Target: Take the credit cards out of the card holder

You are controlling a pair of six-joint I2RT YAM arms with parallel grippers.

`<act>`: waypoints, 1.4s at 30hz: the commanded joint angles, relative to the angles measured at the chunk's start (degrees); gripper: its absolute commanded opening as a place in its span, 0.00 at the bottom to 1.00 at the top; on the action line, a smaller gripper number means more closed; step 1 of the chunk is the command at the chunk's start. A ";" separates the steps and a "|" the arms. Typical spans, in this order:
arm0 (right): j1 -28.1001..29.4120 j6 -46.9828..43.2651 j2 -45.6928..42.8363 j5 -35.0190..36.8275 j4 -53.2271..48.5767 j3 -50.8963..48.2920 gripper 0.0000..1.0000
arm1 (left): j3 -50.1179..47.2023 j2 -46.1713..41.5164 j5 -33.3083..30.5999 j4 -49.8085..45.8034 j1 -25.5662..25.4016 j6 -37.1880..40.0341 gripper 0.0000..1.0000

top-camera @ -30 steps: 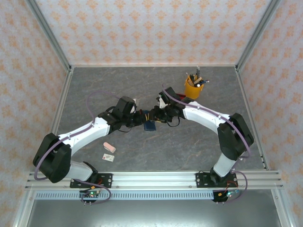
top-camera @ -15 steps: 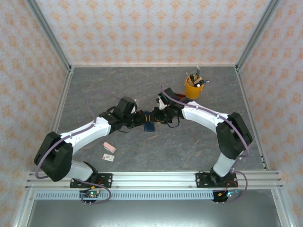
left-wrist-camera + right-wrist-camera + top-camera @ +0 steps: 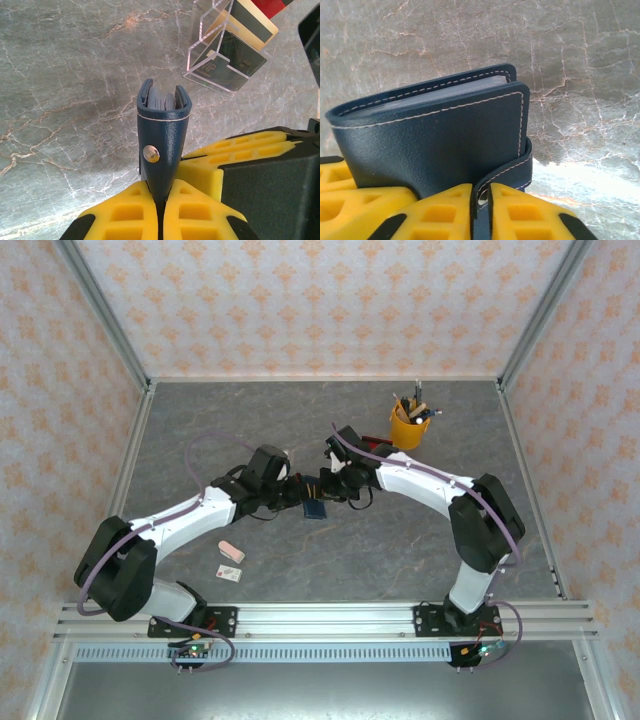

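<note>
Meeting at the middle of the grey marbled surface (image 3: 400, 550), the left arm (image 3: 190, 515) and the right arm (image 3: 430, 480) are seen with the card holder (image 3: 315, 508) gripped between them; it is a navy folding wallet with pale stitching, closed, its grey inner leaves (image 3: 161, 100) glimpsed edge-on between the covers; the left jaws are clamped on the holder's lower end, just below a metal snap stud (image 3: 151, 153); the right jaws are pressed together on the closing strap (image 3: 512, 172), which wraps round the open edge; whether the wallet is lifted clear of the surface cannot be told. The credit cards are judged to be inside, hidden by the covers.

The holder is judged light and soft, its leather-like skin likely to bend and twist when pulled, so a hold near the spine or across a full cover is thought steadier than one on a corner; the strap is the natural place for the opening pull, with the stud as the point of resistance; the cards are expected to be thin, stiff and slick, best pinched by a bared edge.

No brand or writing can be read on the holder; in a clear tray (image 3: 197, 50) just beyond it, a dark card (image 3: 235, 55) bears pale letters that seem to read "VIP", the first partly hidden.
</note>
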 commanded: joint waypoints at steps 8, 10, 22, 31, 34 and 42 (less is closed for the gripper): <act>-0.13 4.61 1.16 17.91 -8.87 -2.28 0.00 | 0.63 -1.96 -8.00 -3.32 0.39 -0.13 0.00; -0.22 5.54 1.05 19.67 -9.22 -2.61 0.00 | 0.45 -1.80 -8.15 -3.53 0.35 -0.30 0.00; -1.03 2.04 -0.93 7.63 1.33 -4.41 0.34 | 0.79 2.26 -0.83 -0.91 0.37 -0.90 0.00; -1.32 0.96 2.31 2.87 3.79 -4.56 0.34 | 1.68 5.64 -0.65 -1.36 0.35 -1.89 0.00; -1.27 0.29 3.24 1.85 3.47 -4.22 0.34 | 2.11 6.56 -1.34 -2.37 0.35 -2.01 0.00; -1.32 -0.63 6.34 2.23 1.79 -2.54 0.30 | 2.15 7.22 -1.77 -3.34 0.71 -1.98 0.00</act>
